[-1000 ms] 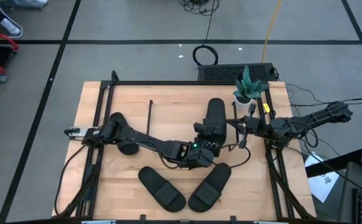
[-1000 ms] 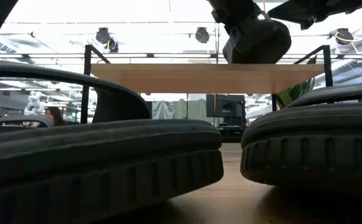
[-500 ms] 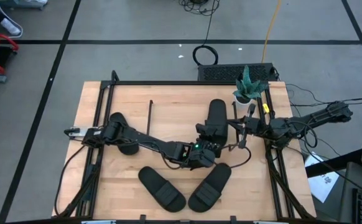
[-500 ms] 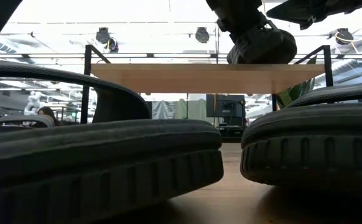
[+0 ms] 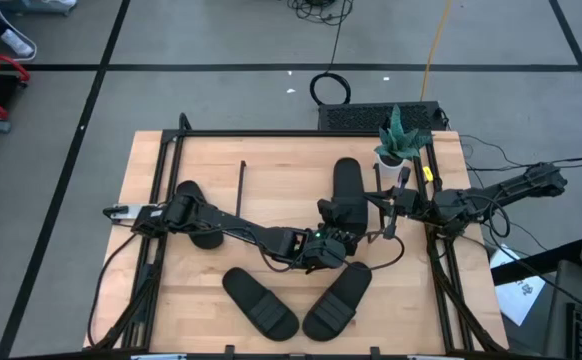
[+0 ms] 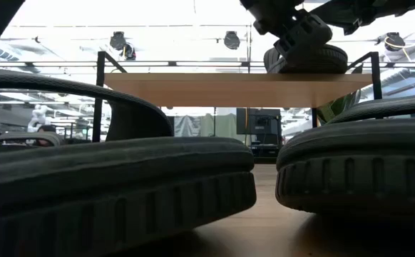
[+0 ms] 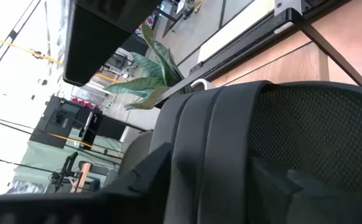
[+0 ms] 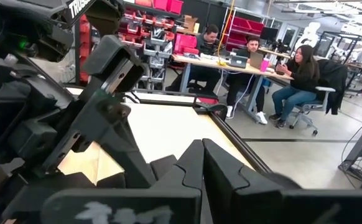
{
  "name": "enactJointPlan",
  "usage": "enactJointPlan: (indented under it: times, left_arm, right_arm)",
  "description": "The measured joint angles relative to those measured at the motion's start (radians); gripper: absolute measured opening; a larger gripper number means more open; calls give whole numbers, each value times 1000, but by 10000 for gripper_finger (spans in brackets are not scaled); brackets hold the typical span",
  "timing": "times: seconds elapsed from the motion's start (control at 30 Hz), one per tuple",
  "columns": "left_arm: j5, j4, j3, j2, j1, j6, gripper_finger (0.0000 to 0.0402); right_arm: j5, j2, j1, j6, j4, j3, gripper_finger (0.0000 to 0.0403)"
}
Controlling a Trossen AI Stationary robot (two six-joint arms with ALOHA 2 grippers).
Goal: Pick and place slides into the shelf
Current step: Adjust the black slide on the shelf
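Note:
One black slide (image 5: 347, 190) lies flat on the right part of the shelf's wooden top (image 5: 291, 185), also seen in the low view (image 6: 314, 58) on the plank (image 6: 193, 89). My left gripper (image 5: 329, 238) is at that slide's near end, open, with the strap (image 7: 231, 137) filling its wrist view. Two slides (image 5: 260, 302) (image 5: 337, 300) lie sole-down on the table near its front edge. Another slide (image 5: 196, 228) lies partly under my left arm. My right gripper (image 5: 389, 215) hovers shut beside the shelf's right frame. My left gripper reaches the slide's near end level, from the table's near side, along the slide. Its fingers (image 6: 300, 32) stand just above the slide. I cannot tell whether they touch it. The slide rests sole-down on the plank.
A potted plant (image 5: 399, 140) stands at the table's far right corner, behind my right arm. Black rails (image 5: 161, 200) run along the table's sides. Bare wood lies between the shelf and the two near slides. People sit at a desk (image 8: 255, 68) beyond the table.
The slide at my left gripper has come down from a tilt above the shelf's right end and now lies flat on the plank. My left gripper has gone down with it and a little toward the table's right edge.

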Motion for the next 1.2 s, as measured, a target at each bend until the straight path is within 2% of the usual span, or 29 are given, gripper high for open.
enactJointPlan:
  times: [0.17, 0.37, 0.83, 1.03, 1.2]
  left_arm:
    - [-1, 5, 1, 0, -1, 44, 243]
    - [-2, 4, 1, 0, -1, 127, 273]
    - [-49, 56, 34, -9, 0, 267, 242]
    - [-46, -7, 80, -10, -2, 225, 237]
    - [15, -85, 83, -11, 2, 154, 236]
  right_arm:
    - [0, 0, 0, 14, -1, 0, 0]
    - [0, 0, 0, 15, 0, 0, 0]
    - [-1, 2, 0, 15, 0, 0, 0]
    - [-2, 2, 0, 15, -3, 0, 0]
    - [-2, 2, 0, 15, -3, 0, 0]
